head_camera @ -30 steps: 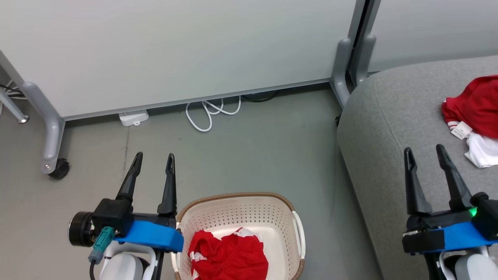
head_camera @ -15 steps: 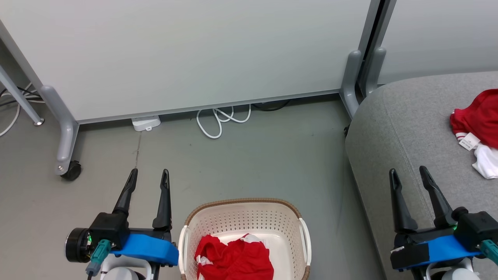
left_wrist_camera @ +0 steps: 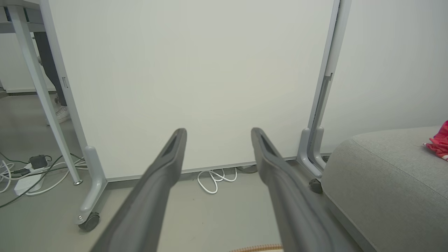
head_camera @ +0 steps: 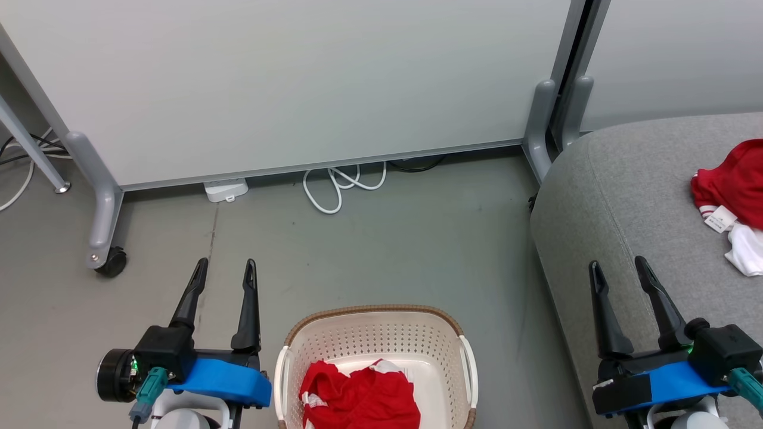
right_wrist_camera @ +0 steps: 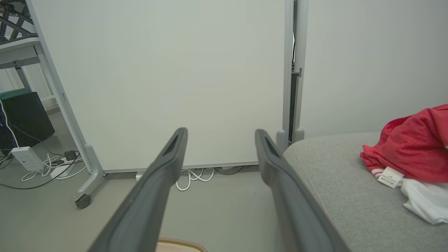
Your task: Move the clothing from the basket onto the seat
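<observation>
The left gripper and right gripper each had two long, tapering black fingers with slotted tips. These rose from a black housing over a bright blue bracket. Each carried a teal connector and a small green light. The forearm was white.

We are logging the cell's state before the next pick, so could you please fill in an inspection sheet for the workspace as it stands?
Surface: grey floor, with the basket standing on it.
Job's things: basket holds red clothing; a second red garment with a white tag lies on the seat.
Clutter: white power block at the partition's base.
Grippers: left gripper open, holding nothing, beside the basket; right gripper open, holding nothing, over the seat's edge.
Cables: coiled white cable under the partition; more cables at far left.
Surroundings: pale partition panels on grey wheeled feet.
</observation>
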Tool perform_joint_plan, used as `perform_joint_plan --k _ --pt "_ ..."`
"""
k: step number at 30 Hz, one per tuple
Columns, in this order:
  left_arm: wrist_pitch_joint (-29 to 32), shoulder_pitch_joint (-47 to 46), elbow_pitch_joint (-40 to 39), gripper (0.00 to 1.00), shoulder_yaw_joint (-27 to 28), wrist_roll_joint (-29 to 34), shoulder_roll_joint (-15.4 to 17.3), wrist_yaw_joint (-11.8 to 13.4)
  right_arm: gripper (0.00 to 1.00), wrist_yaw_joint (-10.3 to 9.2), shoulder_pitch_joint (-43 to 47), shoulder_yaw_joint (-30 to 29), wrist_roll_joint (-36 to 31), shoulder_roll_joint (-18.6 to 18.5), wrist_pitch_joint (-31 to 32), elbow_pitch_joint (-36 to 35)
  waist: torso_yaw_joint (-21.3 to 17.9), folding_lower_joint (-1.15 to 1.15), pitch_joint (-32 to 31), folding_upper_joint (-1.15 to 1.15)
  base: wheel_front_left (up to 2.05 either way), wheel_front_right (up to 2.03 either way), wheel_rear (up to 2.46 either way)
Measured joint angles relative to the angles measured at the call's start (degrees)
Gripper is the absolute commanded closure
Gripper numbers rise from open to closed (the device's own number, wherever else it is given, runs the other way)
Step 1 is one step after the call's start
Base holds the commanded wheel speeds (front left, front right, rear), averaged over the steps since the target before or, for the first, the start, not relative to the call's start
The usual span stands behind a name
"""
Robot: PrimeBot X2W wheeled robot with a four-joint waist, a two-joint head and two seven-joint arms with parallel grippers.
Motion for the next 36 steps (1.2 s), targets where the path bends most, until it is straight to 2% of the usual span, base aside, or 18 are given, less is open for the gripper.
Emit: perform_joint_plan --k 9,15,24,30,36 --pt "0.0 -3.7 2.9 0.00 -3.0 -0.5 -0.1 -0.2 0.00 0.00 -1.2 -0.3 0.2 -0.7 0.0 -0.8 -0.6 0.00 1.7 0.00 0.00 0.00 0.00" --pt "0.0 -11.0 8.7 0.00 -9.7 -2.2 1.6 -0.4 0.00 0.00 -4.5 0.0 0.4 -1.5 0.0 -2.0 -2.1 0.00 4.5 0.00 0.00 0.00 0.00" --pt "0.0 -25.5 22.1 0.00 -27.0 -4.3 6.3 -0.5 0.00 0.00 -12.0 0.2 1.4 -2.8 0.0 -4.4 -5.5 0.01 12.5 0.00 0.00 0.00 0.00" --pt "1.2 -34.3 32.4 0.00 -39.6 -7.8 7.1 -0.5 0.00 0.00 -15.5 0.8 1.6 -2.7 0.0 -5.7 -8.1 0.01 18.8 0.00 0.00 0.00 0.00" --pt "3.5 -40.8 39.0 0.00 -52.3 -11.5 7.5 -0.5 0.00 0.00 -19.2 1.7 1.7 -2.8 0.0 -7.3 -10.0 0.02 25.9 0.00 0.00 0.00 0.00"
